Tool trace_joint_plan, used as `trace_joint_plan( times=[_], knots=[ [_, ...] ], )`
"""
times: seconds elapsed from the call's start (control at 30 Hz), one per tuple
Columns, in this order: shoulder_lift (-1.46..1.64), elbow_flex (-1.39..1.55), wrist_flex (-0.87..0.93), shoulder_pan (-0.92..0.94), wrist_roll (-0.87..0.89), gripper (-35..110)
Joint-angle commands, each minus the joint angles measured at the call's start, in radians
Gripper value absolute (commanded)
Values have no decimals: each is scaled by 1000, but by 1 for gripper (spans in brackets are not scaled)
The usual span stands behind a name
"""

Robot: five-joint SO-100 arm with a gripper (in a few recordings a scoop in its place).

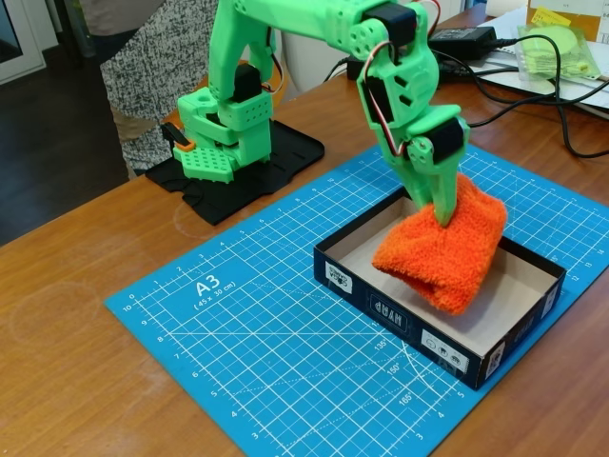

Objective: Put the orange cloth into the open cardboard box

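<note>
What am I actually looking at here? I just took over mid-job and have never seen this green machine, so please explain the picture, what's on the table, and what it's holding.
This is a single picture from a fixed camera that stands off the table and looks down at it at an angle. The green machine is a small robot arm; its base sits on a black plate at the back of a wooden table. At the arm's end is a two-finger gripper, pointing down. Its fingers are closed on the top of the orange cloth, a fluffy bunched lump. The cloth hangs over the open cardboard box, a shallow tray with dark outer walls and a pale inside; its lower end appears to touch the box floor. The box stands on a blue cutting mat with a white grid. Cables and a green packet lie at the back right, and a person stands behind the table.
</note>
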Motion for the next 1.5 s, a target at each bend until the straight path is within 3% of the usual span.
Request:
trace_joint_plan(
  times=[0.0,0.13,0.37,0.53,0.63,0.73,0.87,1.03,1.2,1.47],
  knots=[
    [20,-83,38,0,20,12],
    [15,-109,67,21,9,33],
    [49,-121,107,64,9,37],
    [288,-84,204,94,-17,38],
    [655,163,149,106,-46,38],
    [1060,456,117,129,-69,17],
    [1502,874,54,238,-156,5],
    [2003,1466,-118,288,-232,3],
    [2022,1787,-187,287,-270,3],
    [2022,1758,-2,259,-236,0]
  ],
)
